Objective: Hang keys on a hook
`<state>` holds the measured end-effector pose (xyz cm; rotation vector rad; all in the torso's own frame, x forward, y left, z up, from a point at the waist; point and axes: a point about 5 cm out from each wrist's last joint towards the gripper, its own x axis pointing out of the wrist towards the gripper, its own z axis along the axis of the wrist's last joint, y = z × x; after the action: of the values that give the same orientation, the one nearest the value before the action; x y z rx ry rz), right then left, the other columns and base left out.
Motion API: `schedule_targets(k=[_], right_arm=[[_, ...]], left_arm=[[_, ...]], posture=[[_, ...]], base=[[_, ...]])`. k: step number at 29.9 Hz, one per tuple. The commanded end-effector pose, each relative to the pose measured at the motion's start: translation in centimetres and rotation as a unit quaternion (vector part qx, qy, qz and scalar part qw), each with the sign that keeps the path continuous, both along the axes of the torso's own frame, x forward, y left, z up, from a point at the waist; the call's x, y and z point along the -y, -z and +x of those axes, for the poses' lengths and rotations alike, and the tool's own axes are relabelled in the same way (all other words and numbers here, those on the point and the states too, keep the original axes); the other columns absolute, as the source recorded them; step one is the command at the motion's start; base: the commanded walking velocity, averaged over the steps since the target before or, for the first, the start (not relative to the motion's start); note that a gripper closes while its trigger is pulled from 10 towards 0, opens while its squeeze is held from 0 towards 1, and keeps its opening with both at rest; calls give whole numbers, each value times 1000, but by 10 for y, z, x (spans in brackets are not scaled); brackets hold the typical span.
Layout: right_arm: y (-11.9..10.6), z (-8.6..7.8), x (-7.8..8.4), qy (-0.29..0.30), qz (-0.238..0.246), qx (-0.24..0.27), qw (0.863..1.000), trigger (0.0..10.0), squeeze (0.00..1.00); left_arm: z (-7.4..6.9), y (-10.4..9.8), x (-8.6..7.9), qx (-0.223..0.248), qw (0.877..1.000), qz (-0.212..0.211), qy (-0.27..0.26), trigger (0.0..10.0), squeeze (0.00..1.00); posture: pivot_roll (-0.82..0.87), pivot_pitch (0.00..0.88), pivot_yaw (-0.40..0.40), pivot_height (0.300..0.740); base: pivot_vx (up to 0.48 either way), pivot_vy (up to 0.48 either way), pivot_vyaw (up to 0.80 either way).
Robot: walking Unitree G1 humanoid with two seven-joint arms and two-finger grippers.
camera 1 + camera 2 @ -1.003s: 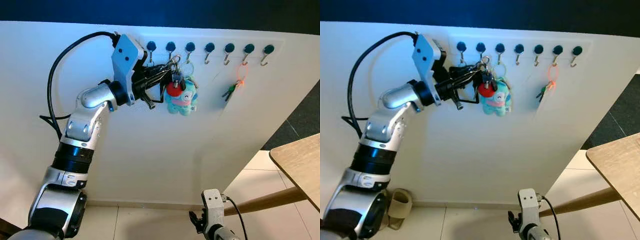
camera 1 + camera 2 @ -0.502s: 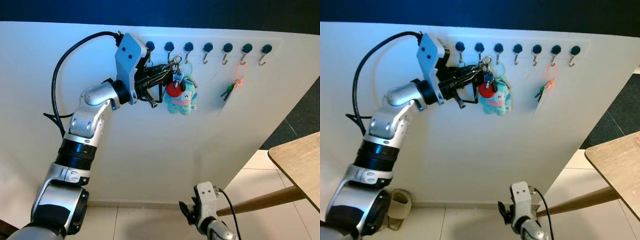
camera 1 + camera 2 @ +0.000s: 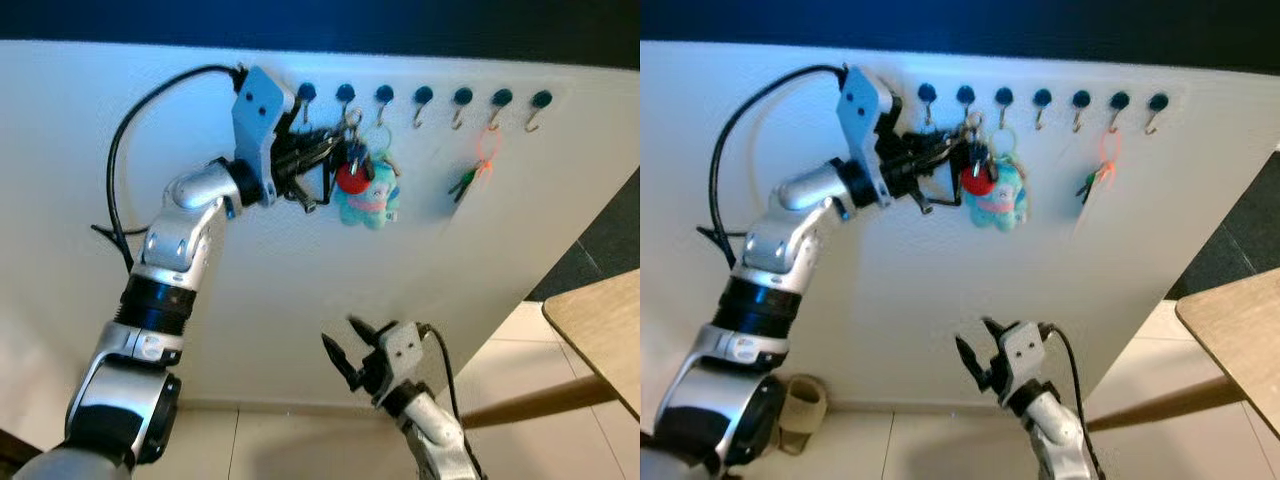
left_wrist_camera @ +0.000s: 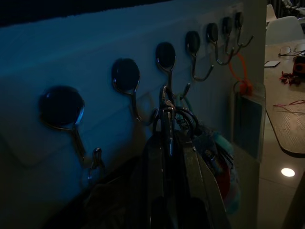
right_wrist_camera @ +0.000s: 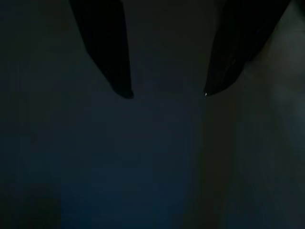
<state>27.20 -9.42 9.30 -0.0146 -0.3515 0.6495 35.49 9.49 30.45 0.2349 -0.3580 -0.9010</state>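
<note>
Left pincer still clamps the keys at the second hook; ring seemingly not seated. Right pincer has risen, fingers apart.

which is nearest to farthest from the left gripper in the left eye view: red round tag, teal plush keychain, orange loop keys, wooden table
Measured from the left gripper:
1. red round tag, right at the fingertips, just below them.
2. teal plush keychain, hanging behind and below the tag.
3. orange loop keys, further right along the hook row.
4. wooden table, at the far right edge, lower down.
</note>
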Motion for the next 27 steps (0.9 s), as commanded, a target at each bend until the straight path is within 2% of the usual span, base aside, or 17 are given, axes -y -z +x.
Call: schedule_targets(k=[1,9,11,13,23,27], right_arm=[[-14,0,0,2,19,29,999,10000,0],[-49,7,-6,8,51,88,995,10000,0],[-49,7,-6,8,51,88,995,10000,0],[-63,10,-7,14,68,105,992,10000,0],[-76,12,-6,15,88,101,991,10000,0],[-83,13,-7,18,101,103,989,10000,0]], left_arm=[[1,-3,3,4,1000,2,2,10000,0],[1,-2,3,0,1000,1,4,10000,0],[1,-2,3,0,1000,1,4,10000,0],[1,-1,3,-2,1000,2,4,10000,0],[1,3,5,-8,1000,9,6,10000,0],[1,1,6,-17,1000,0,10,10000,0]], posture=[[57,83,-21,740],[54,83,-20,740],[54,83,-20,740],[52,85,-20,740],[54,85,-21,740],[54,85,-19,740]], base=[[0,0,0],[0,0,0],[0,0,0],[0,0,0],[0,0,0],[0,0,0]])
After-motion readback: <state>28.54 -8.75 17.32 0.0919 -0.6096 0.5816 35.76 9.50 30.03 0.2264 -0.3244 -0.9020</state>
